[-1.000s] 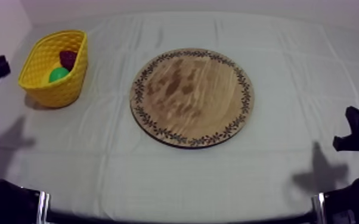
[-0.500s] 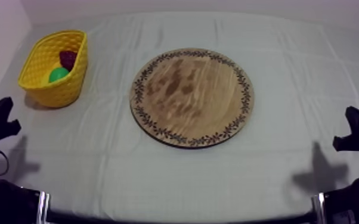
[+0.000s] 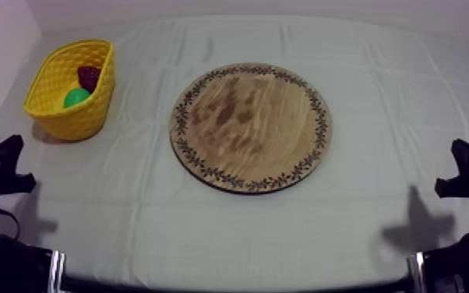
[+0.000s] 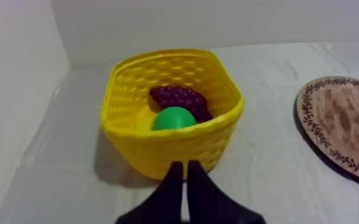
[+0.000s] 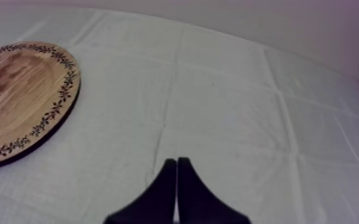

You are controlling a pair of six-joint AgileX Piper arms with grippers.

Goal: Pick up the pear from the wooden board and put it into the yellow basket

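Pear (image 3: 76, 97) sits in the yellow basket (image 3: 70, 118), upper left of the top view, right up against the bunch of grapes (image 3: 89, 75). Wooden board (image 3: 249, 127) lies mid-frame on the worktop (image 3: 362, 218). Left tool (image 4: 182, 173), low at the left edge, has its fingers pressed together, pointing at the basket's near wall. Right tool (image 5: 176, 165), low at the right edge, is pressed together too, over cloth beside the board.

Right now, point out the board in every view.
Top view: board mid-table, apart from the basket.
Left wrist view: board on the cloth beside the basket, apart from it.
Right wrist view: board on the cloth, ahead of the right gripper, off to one side.
Shared landmark: the board's patterned rim; basket links top and left wrist views.
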